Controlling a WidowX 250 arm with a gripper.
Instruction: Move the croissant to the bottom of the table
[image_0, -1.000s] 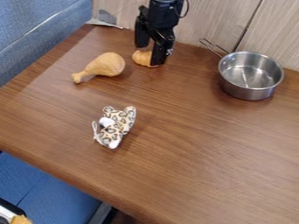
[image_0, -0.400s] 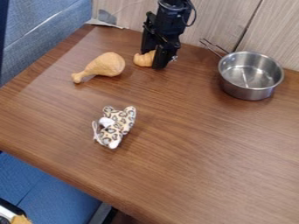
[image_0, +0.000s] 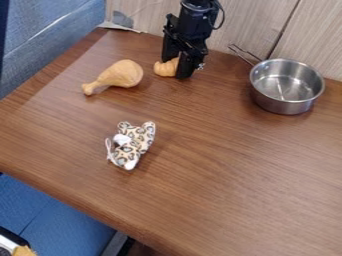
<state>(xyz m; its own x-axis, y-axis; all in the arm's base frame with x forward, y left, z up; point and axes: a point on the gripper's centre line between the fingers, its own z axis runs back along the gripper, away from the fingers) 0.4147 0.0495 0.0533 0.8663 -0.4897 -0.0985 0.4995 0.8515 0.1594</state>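
On the far side of the counter (image_0: 220, 185), see the croissant (image_0: 163, 68) at the hand (image_0: 174, 68); cannot tell whether clenched or released. Secure it squarely before lifting, then carry toward the near edge, clear of the spotted toy (image_0: 138, 139).

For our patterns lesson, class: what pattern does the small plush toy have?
Black-and-tan leopard spots on the plush toy, seen in the camera view.
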